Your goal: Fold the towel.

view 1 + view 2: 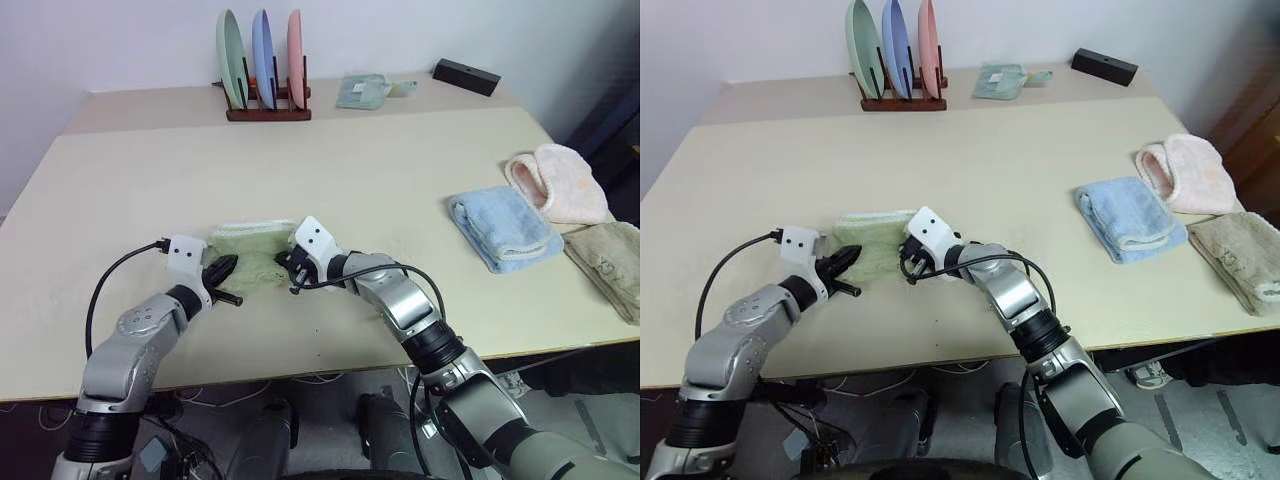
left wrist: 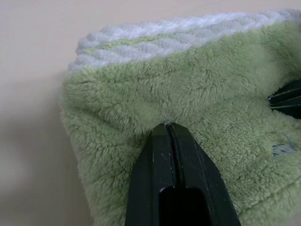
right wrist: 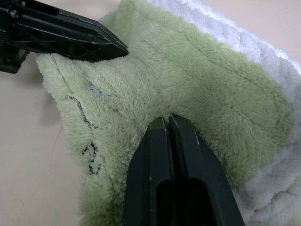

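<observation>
Near the table's [image 1: 400,180] front edge I had the towel [image 1: 250,250] already bunched small; left gripper [image 1: 225,268] and right gripper [image 1: 293,268] each pinched shut on its pile, final fold remaining.

No readable text, label, brand, number or sign is to be found. Only an embroidered mark [image 3: 89,136] is seen on the towel [image 3: 188,80], stitched in dark thread near one corner, with a fainter pale blue stitch just beside it; its thin, broken strokes cannot be made out as letters or figures. The same mark is glimpsed faintly in the left wrist view, where it is no clearer.
</observation>
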